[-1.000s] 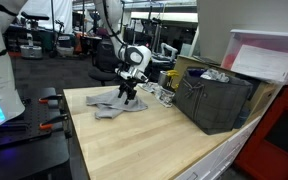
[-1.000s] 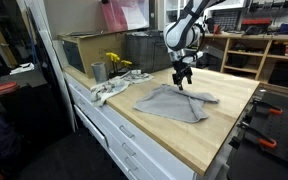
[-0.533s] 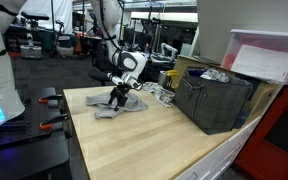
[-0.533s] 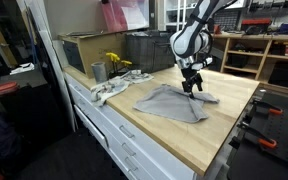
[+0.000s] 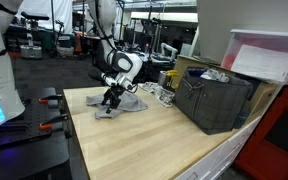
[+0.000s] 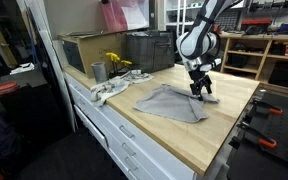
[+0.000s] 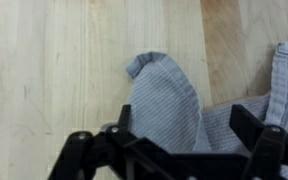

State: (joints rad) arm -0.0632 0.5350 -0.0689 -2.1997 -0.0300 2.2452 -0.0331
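A grey cloth (image 5: pixel 127 104) lies crumpled flat on the wooden table (image 5: pixel 154 140); it also shows in the other exterior view (image 6: pixel 169 103). My gripper (image 5: pixel 109 99) points down over the cloth's end corner, close above or touching it, as both exterior views (image 6: pixel 201 92) show. In the wrist view the two black fingers stand apart, open (image 7: pixel 182 112), with a folded tongue of the cloth (image 7: pixel 164 95) between them. Nothing is held.
A black crate (image 5: pixel 216 100) and a see-through bin with a white lid (image 5: pixel 269 55) stand at one end of the table. A metal cup (image 6: pixel 98 72), a yellow thing (image 6: pixel 115 62) and a white rag (image 6: pixel 106 92) sit near a grey bin (image 6: pixel 144 50). Clamps (image 5: pixel 49 100) grip the black plate beside the table.
My gripper has moved sideways across the cloth from its middle to its end corner and has come a little lower. The cloth has not visibly moved.
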